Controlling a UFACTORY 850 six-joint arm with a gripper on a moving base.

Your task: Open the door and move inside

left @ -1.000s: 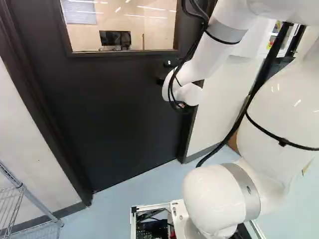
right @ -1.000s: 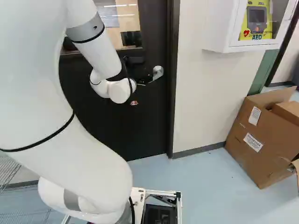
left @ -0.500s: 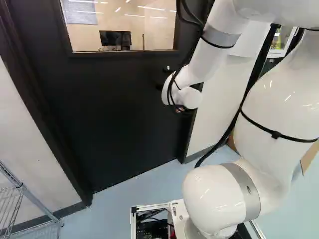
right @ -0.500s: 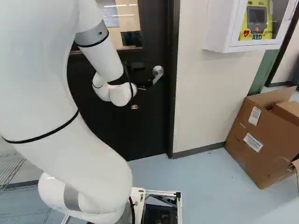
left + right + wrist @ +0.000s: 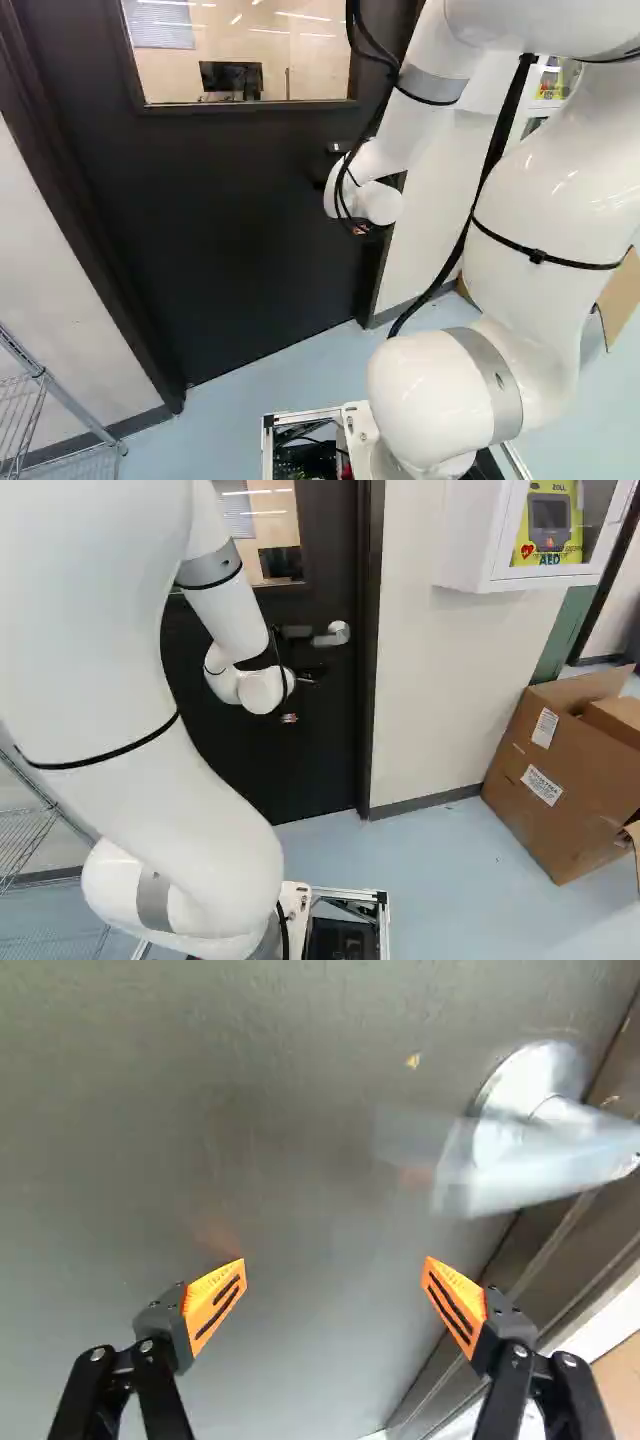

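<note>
we find the black two-fingered gripper (image 5: 336, 1270) open and empty, while the silver metal lever handle (image 5: 331, 634) lies outside its spread, beside the dark frame (image 5: 369, 650) of the flat black door (image 5: 230, 230), which looks shut. with that offset, we judge a downward stroke could miss the lever. driving the base ahead while latched could then jam the arm against the panel.

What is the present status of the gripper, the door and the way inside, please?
Gripper open, empty. Door shut, lever handle ungripped, ahead and off to one side. Way inside blocked by the door.
</note>
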